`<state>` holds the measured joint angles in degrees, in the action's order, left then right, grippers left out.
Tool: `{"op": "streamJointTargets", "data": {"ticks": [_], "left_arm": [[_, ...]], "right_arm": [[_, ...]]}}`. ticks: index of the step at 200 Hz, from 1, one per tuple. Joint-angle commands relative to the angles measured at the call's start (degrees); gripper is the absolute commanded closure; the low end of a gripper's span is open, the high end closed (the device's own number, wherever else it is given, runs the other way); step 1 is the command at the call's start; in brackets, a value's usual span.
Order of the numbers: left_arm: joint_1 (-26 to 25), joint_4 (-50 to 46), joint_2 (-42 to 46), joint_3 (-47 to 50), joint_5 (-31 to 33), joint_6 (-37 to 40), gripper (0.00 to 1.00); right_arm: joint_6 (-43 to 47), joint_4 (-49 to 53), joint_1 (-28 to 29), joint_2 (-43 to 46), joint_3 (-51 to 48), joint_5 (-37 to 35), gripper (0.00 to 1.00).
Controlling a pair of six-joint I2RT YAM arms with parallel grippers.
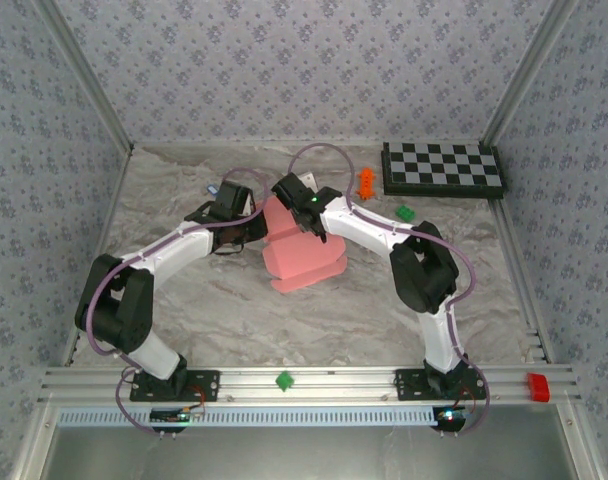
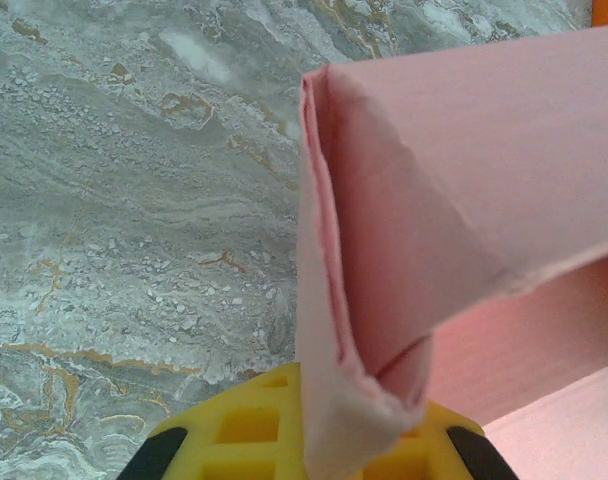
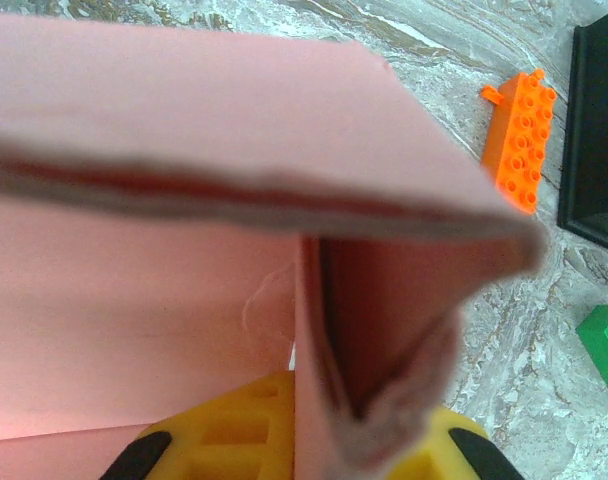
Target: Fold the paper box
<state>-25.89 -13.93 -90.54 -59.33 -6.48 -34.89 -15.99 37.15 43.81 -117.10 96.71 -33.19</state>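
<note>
Both jaws clamp paper box point(image 1: 304, 255) flaps; orange brick point(image 1: 366, 184), green brick point(image 1: 405, 212), checkerboard point(image 1: 444, 168) nearby

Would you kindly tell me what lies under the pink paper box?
The paper box lies on the marbled table, which shows all around it; anything beneath its panels is covered by the card.
</note>
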Motion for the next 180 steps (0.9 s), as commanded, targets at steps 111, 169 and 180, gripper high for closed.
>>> {"op": "streamJointTargets", "data": {"ticks": [111, 169, 180], "left_arm": [[0.6, -1.4, -1.5, -1.8, 1.6, -1.0, 1.0], [0.6, -1.4, -2.1, -1.9, 1.6, -1.2, 1.0], [0.6, -1.4, -2.2, -1.9, 1.5, -1.3, 1.0]], "right_arm": [[3.4, 0.2, -0.2, 2.4, -1.6, 3.1, 0.77], [3.9, -1.2, -0.1, 3.2, -1.6, 6.5, 0.68], [3.7, -1.4, -0.1, 3.5, -1.7, 6.9, 0.66]]}}
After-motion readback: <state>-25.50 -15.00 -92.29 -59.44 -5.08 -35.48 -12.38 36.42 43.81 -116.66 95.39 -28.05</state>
